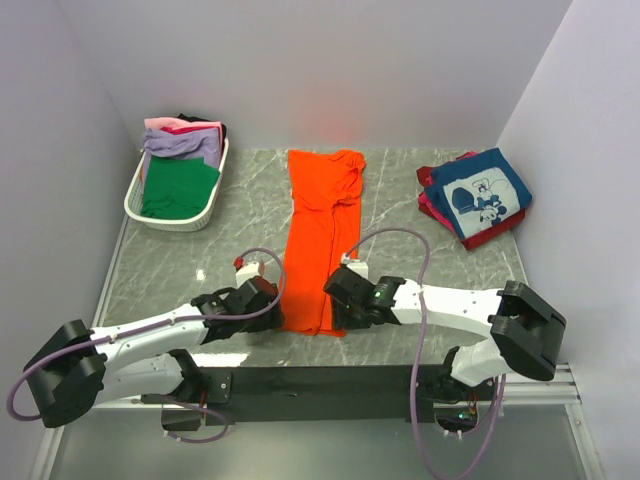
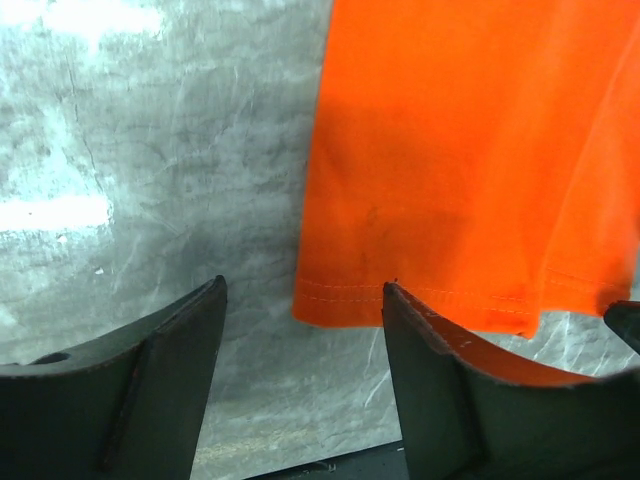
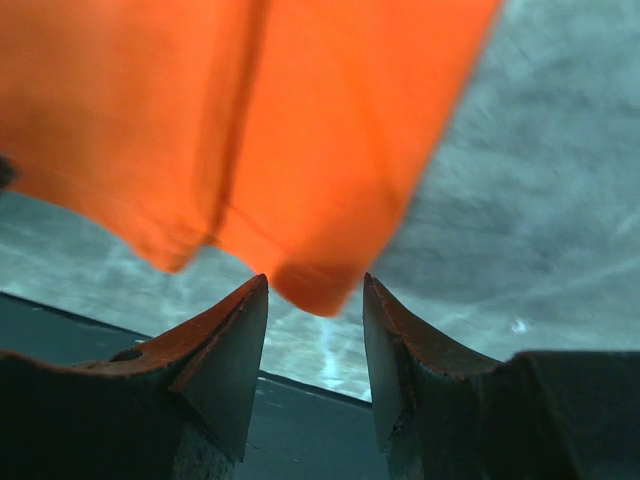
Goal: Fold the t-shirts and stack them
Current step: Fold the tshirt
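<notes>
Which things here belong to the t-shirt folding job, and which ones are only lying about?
Job: plain orange cloth t-shirt; folded navy blue t-shirt with white cartoon print; green t-shirt, lavender t-shirt, pink t-shirt.
Lying about: white slatted plastic basket; grey marble table.

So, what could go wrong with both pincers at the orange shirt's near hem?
The left pincer straddles only a hem corner of the shirt, which may slip out. The right pincer has just a folded tip between its jaws and might catch one layer. Uneven lifting could skew the fold.
</notes>
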